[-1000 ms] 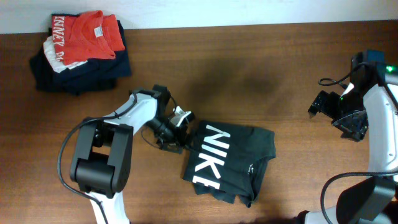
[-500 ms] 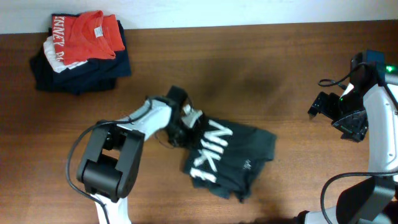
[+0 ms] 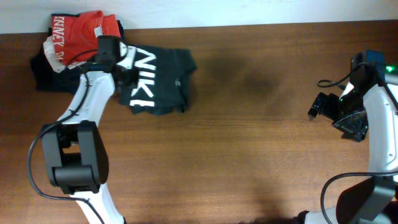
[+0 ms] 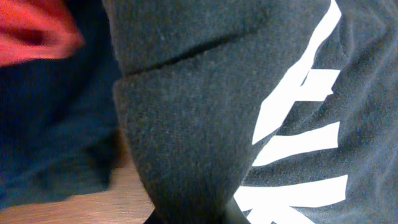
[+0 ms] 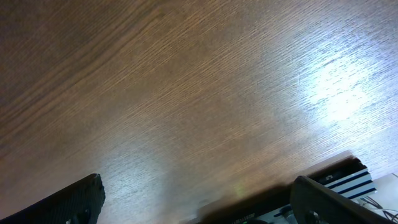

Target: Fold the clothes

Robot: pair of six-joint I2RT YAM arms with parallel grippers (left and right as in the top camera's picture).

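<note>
The folded black T-shirt (image 3: pixel 163 78) with white block letters lies at the back left of the table, its left edge against the pile of clothes. My left gripper (image 3: pixel 126 67) is shut on that left edge. In the left wrist view a bunched fold of the black shirt (image 4: pixel 186 124) fills the space between the jaws, and the gripper (image 4: pixel 194 219) shows only as dark tips at the bottom. My right gripper (image 3: pixel 329 117) hovers far off at the table's right side, open and empty (image 5: pixel 199 205), with bare wood under it.
A red-orange shirt (image 3: pixel 81 31) tops a pile of dark navy folded garments (image 3: pixel 46 74) at the back left corner, right beside the black shirt. The pile also shows in the left wrist view as red cloth (image 4: pixel 31 31) over navy cloth (image 4: pixel 56 124). The wooden table (image 3: pixel 249 155) stretches between the arms.
My left gripper shut on the black shirt's edge and pulled it from the table's middle to the back left, up against the pile. The right arm has not moved.
</note>
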